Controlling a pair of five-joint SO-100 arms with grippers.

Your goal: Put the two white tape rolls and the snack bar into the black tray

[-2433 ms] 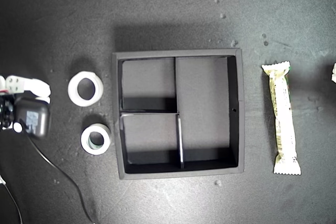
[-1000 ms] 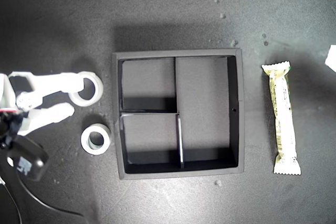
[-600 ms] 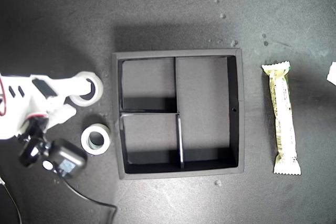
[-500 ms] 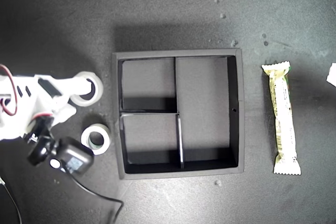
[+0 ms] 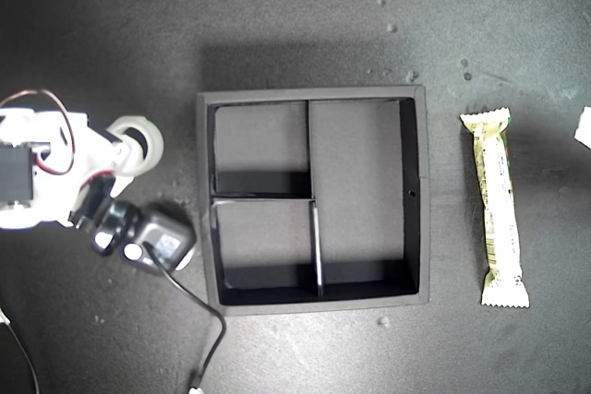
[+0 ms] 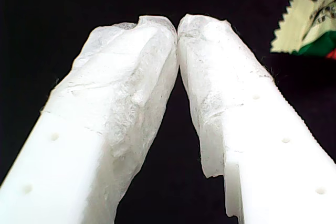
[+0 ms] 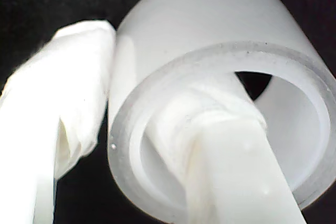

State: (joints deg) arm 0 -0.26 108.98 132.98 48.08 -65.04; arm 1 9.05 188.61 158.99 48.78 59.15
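Dark tabletop (image 5: 295, 25); second gripper (image 7: 113, 129) clamped through white tape roll (image 7: 210, 56) beside black tray (image 5: 420, 191); first gripper (image 6: 177, 30) pressed together, empty.

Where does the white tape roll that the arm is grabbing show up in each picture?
Exterior view: the tape roll, at the exterior view's left, on my second gripper.
Second wrist view: fills the picture, one finger through its hole.
First wrist view: not in it.
Shared landmark: my second gripper.
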